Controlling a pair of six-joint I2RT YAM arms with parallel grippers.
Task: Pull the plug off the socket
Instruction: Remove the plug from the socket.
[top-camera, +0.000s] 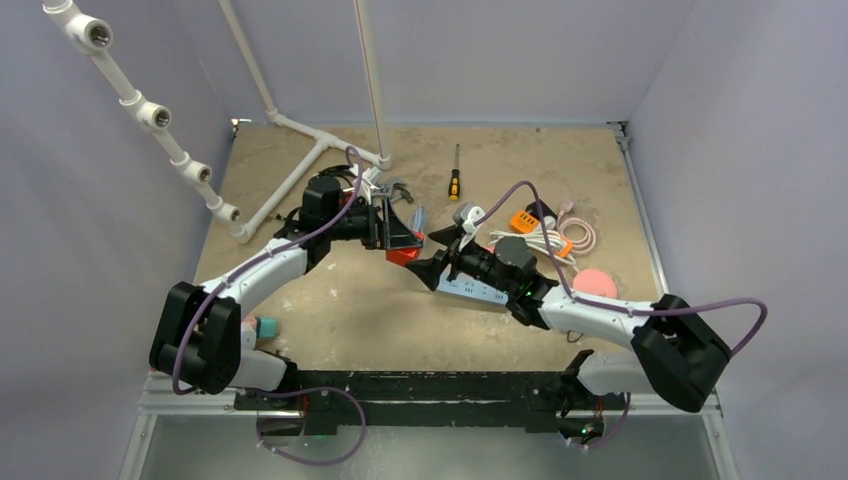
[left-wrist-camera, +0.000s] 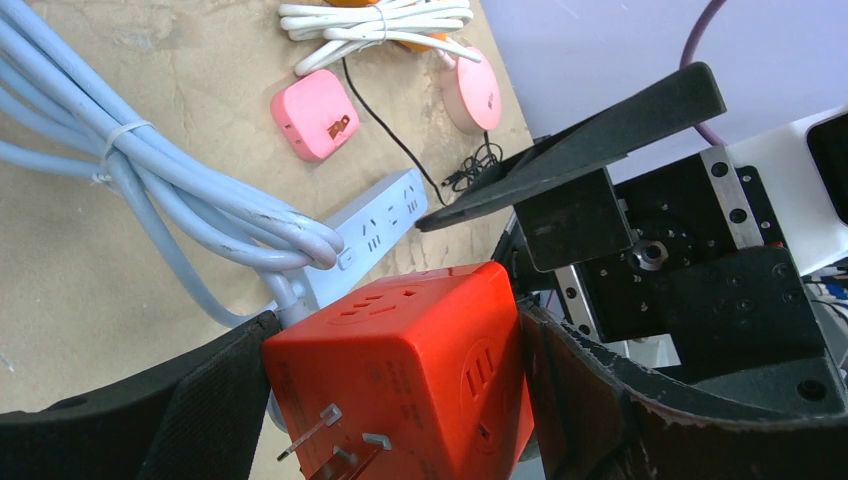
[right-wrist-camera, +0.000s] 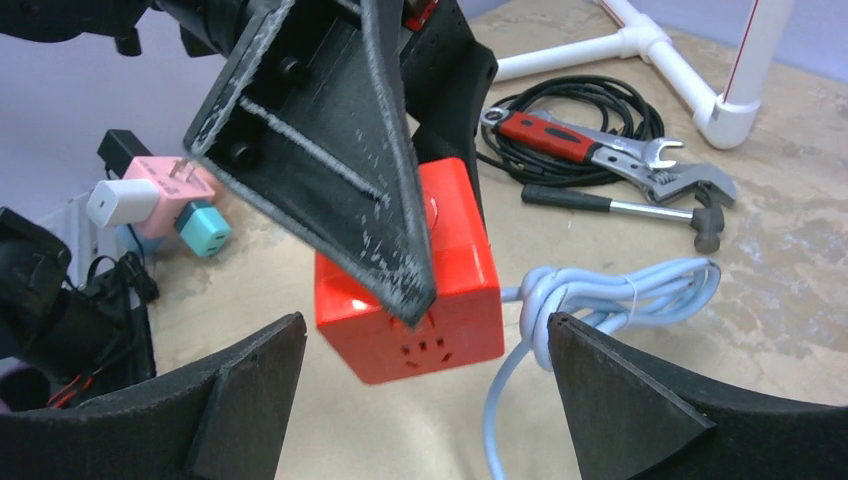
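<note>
Left gripper (left-wrist-camera: 395, 400) clamped on red cube plug (left-wrist-camera: 420, 340), one finger on each side face. The cube's metal prongs are bare, so it is not seated in the white power strip (left-wrist-camera: 385, 215) and is held in the air well above the table. Right gripper (right-wrist-camera: 425, 330) is spread wide, facing the cube, fingers flanking it without touching. Bundled pale-blue cable (left-wrist-camera: 150, 190) lies against one end of the strip.
</note>
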